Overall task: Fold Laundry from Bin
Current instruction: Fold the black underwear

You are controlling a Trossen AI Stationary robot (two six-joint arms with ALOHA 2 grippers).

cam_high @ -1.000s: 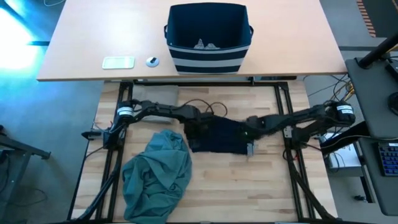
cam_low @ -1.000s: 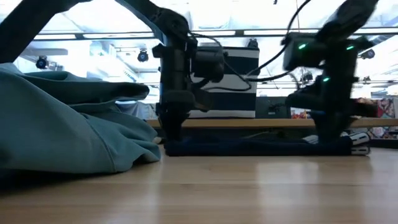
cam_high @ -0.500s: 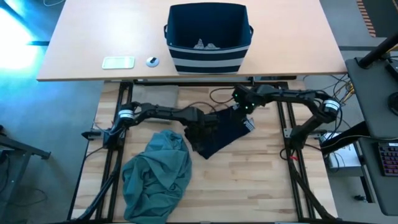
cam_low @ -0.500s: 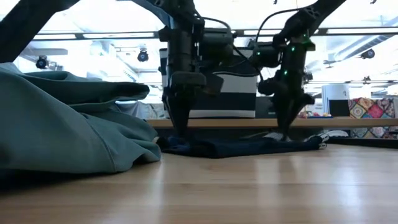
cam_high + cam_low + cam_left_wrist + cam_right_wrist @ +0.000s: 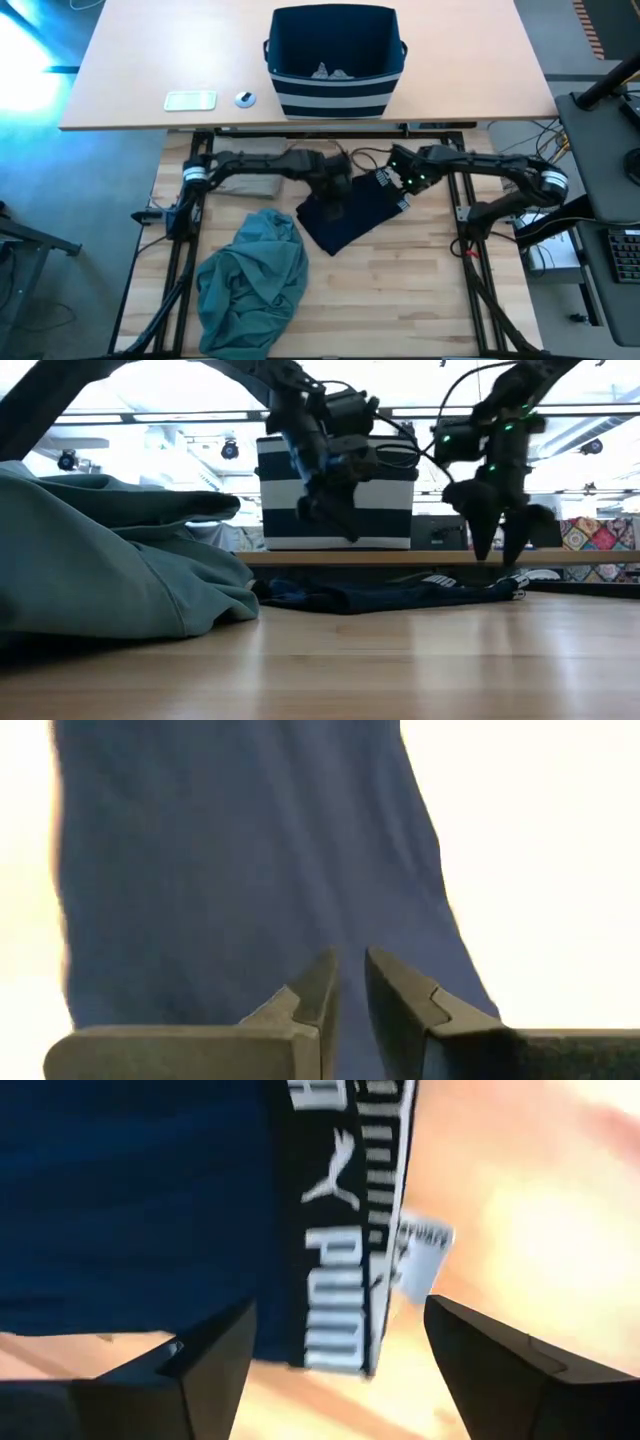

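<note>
A navy garment (image 5: 350, 218) with white lettering on its waistband (image 5: 340, 1230) lies flat and slanted on the wooden table (image 5: 420, 290). My left gripper (image 5: 338, 190) hangs shut just above its far left part (image 5: 250, 850), touching nothing. My right gripper (image 5: 498, 550) stands open above the waistband end, clear of the cloth (image 5: 390, 597). A teal-green garment (image 5: 255, 275) lies crumpled at the near left. A beige piece (image 5: 255, 185) lies under my left arm. The navy striped bin (image 5: 335, 60) stands on the far desk with grey pieces (image 5: 330, 72) inside.
A white flat device (image 5: 190, 100) and a small round thing (image 5: 245, 98) lie on the far desk, left of the bin. Cables (image 5: 365, 160) trail at the table's far edge. Bare wood (image 5: 400, 300) spreads over the table's near right.
My right gripper dragged the garment's waistband end toward the far edge, turning the garment from level to slanted, then opened, let go and rose. My left gripper has lifted off the garment's left part and tipped, staying shut.
</note>
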